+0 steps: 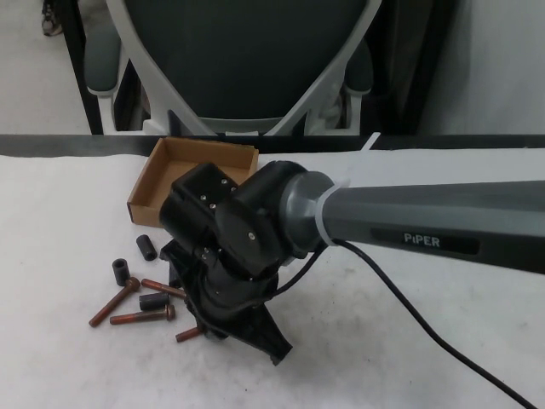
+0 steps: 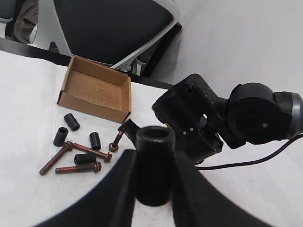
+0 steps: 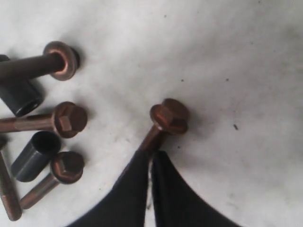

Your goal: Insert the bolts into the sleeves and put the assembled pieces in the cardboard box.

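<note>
The left hand (image 2: 155, 158) is clamped on a black sleeve (image 2: 155, 182). It holds the sleeve upright above the surface (image 1: 443, 341), with the open end facing up.

Toward the left edge of the surface lies the loose stock. There are four bolts (image 1: 114, 303) close together, with several short sleeves (image 1: 146, 246) among and beside them, some on end and some on their sides. Just beyond that group, near the far edge, sits the cardboard box (image 2: 92, 108). No finished piece lies in it yet, so the task looks to be at its start.

To the right of the pile, the right arm (image 1: 409, 217) bends down from the right side of the surface. The right hand (image 3: 150, 158) is at surface level, closed on the shank of a fifth bolt (image 3: 169, 116) just behind its flanged head. That bolt lies flat, a little apart from the others. How much shank sticks out past the fingers is hidden.

The step in hand seems to be fetching a bolt for the waiting sleeve. The next move would be to lift the bolt clear of its neighbours without nudging them. Its free end then has to turn toward the sleeve's open end and line up with it closely. The hole looks snug, so a tilted approach would likely jam on the rim.
</note>
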{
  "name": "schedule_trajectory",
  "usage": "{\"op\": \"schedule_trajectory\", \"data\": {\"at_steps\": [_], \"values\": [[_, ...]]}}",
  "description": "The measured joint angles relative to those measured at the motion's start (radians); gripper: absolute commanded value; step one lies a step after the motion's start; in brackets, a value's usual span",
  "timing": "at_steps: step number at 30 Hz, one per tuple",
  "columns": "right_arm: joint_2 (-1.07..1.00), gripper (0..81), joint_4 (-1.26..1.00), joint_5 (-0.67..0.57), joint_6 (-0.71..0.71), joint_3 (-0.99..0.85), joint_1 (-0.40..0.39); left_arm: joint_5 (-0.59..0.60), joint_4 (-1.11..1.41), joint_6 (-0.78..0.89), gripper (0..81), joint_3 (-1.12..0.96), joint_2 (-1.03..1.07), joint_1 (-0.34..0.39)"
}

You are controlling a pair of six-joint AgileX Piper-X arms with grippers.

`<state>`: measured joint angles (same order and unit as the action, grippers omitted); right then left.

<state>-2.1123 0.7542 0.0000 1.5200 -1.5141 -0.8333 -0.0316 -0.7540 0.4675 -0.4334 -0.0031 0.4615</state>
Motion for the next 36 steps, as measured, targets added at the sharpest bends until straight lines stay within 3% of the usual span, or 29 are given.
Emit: {"op": "schedule_trajectory", "data": {"at_steps": [14, 18, 22, 24, 30, 36], "values": [[0.011, 0.2, 0.070, 0.012, -0.183, 0.011, 0.043, 0.011, 0.000, 0.000, 0.8, 0.000, 0.000, 0.000], [0.011, 13.4, 0.058, 0.000, -0.187, 0.011, 0.045, 0.037, 0.001, 0.000, 0.8, 0.000, 0.000, 0.000], [0.011, 40.5, 0.012, -0.031, -0.188, 0.013, 0.048, 0.053, 0.002, 0.000, 0.8, 0.000, 0.000, 0.000], [0.011, 45.6, -0.016, -0.059, -0.190, 0.013, 0.051, 0.053, 0.002, 0.000, 0.8, 0.000, 0.000, 0.000], [0.011, 40.0, -0.083, -0.119, -0.159, 0.019, 0.051, 0.055, 0.002, 0.000, 0.8, 0.000, 0.000, 0.000], [0.001, 39.8, -0.179, -0.111, -0.151, 0.023, 0.039, 0.055, 0.004, 0.000, 0.8, 0.000, 0.000, 0.000]]}}
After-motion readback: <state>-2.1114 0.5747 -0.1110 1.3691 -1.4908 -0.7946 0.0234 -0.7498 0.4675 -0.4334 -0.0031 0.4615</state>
